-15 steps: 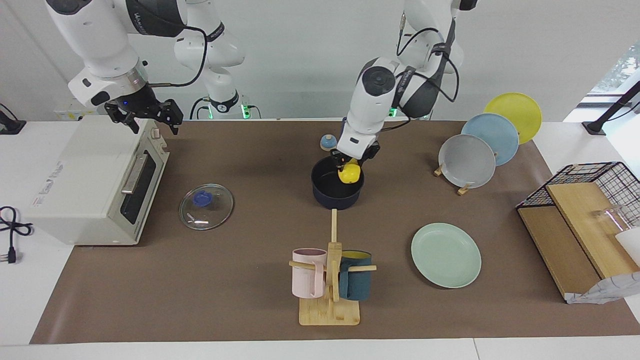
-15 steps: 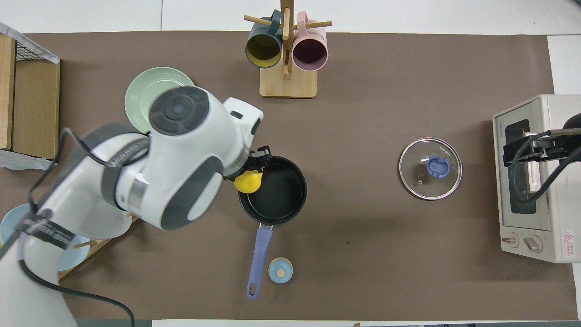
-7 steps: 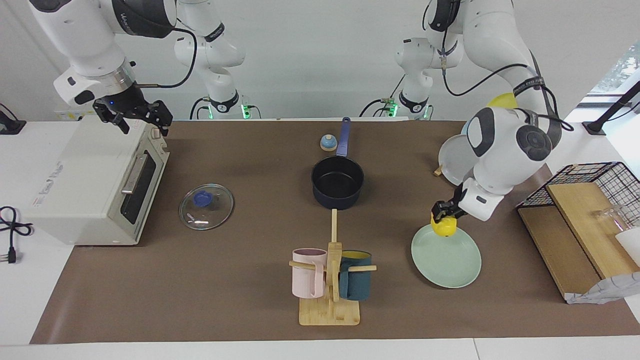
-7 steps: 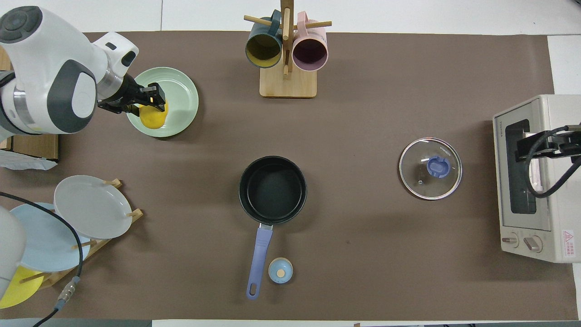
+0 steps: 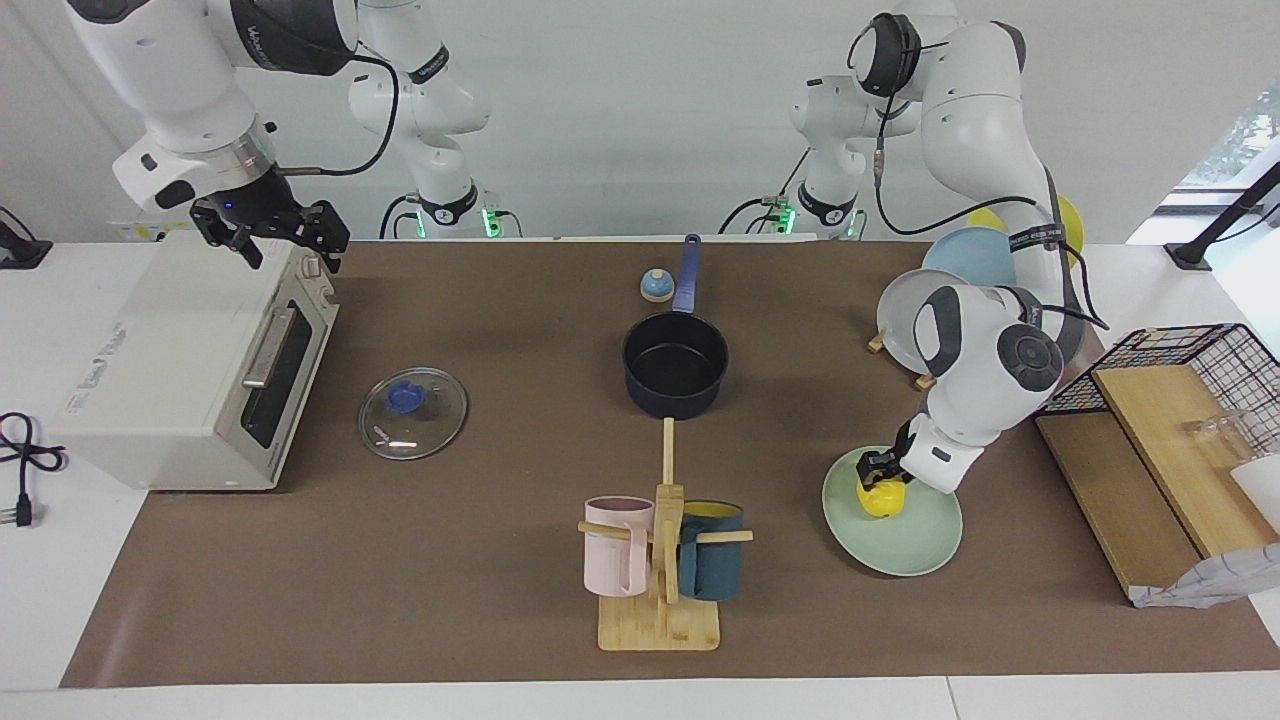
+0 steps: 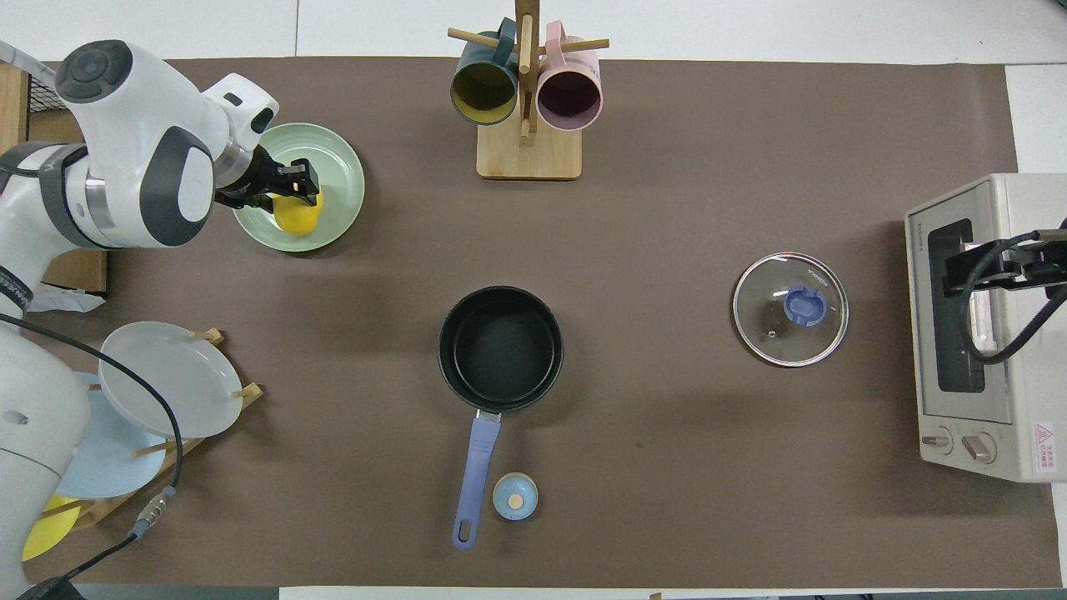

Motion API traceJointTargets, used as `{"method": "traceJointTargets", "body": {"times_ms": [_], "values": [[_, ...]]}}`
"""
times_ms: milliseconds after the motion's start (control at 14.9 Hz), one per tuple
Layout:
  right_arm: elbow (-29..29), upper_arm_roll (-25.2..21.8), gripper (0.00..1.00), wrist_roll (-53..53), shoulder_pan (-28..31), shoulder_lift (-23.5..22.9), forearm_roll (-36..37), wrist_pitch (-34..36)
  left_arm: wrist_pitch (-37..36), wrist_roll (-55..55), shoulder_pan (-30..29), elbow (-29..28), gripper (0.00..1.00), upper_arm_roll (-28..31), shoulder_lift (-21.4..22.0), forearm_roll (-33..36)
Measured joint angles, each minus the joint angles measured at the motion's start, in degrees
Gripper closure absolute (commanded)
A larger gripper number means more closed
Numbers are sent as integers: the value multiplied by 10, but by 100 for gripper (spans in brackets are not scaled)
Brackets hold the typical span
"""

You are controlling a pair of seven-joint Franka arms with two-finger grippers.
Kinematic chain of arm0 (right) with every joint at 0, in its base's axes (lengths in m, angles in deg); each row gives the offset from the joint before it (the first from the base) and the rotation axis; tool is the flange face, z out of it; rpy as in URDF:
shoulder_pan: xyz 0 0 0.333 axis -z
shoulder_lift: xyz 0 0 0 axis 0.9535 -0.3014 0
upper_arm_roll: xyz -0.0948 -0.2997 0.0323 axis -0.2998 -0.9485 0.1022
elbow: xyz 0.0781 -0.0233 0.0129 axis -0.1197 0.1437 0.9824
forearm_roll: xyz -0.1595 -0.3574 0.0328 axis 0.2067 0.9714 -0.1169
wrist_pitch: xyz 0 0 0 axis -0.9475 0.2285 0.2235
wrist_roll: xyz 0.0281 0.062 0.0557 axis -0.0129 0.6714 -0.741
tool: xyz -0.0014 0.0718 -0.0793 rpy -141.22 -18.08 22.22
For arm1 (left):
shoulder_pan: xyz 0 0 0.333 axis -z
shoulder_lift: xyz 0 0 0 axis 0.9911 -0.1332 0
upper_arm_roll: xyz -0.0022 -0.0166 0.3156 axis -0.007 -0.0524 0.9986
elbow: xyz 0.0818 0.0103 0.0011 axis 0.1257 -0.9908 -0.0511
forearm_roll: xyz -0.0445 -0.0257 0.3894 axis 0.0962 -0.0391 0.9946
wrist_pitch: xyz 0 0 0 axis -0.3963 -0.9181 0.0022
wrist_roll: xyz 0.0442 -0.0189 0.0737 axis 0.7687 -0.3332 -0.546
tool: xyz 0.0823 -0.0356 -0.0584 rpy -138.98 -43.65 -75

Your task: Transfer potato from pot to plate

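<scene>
Left fingers (image 5: 876, 478) clamping potato (image 5: 880, 499) — on plate (image 5: 905, 548)

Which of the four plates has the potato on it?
The pale green plate lying flat on the mat, where the left claw holds the potato. The grey plate, light-blue plate and yellow plate stand in the wooden rack.

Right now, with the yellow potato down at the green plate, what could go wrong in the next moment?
1. The left claw is shut on the glossy, lumpy yellow toy potato, low over the pale mint-green round plate. Once released, it may roll off the shallow rim.
2. The potato sits near the plate's middle, just slightly off-centre, with the rim all round it.
3. Pressing lower could tip or push the plate.
</scene>
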Motion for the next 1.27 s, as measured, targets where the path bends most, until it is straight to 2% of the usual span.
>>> {"method": "traceJointTargets", "body": {"times_ms": [268, 402, 603, 1005, 1139, 1273], "values": [[0, 0, 0, 0, 0, 0, 0, 0, 2, 25, -1, 1, 0, 0, 2, 8], [0, 0, 0, 0, 0, 0, 0, 0, 6, 26, -5, 10, 0, 2, 23, 15], [0, 0, 0, 0, 0, 0, 0, 0, -46, 26, -16, 17, 0, 9, 96, 18], [0, 0, 0, 0, 0, 0, 0, 0, -270, 27, -25, 12, 0, 28, 268, 19], [0, 0, 0, 0, 0, 0, 0, 0, -315, 27, -25, -4, 0, 28, 304, 19], [0, 0, 0, 0, 0, 0, 0, 0, -320, 27, -24, -47, 0, 26, 330, 19]]}}
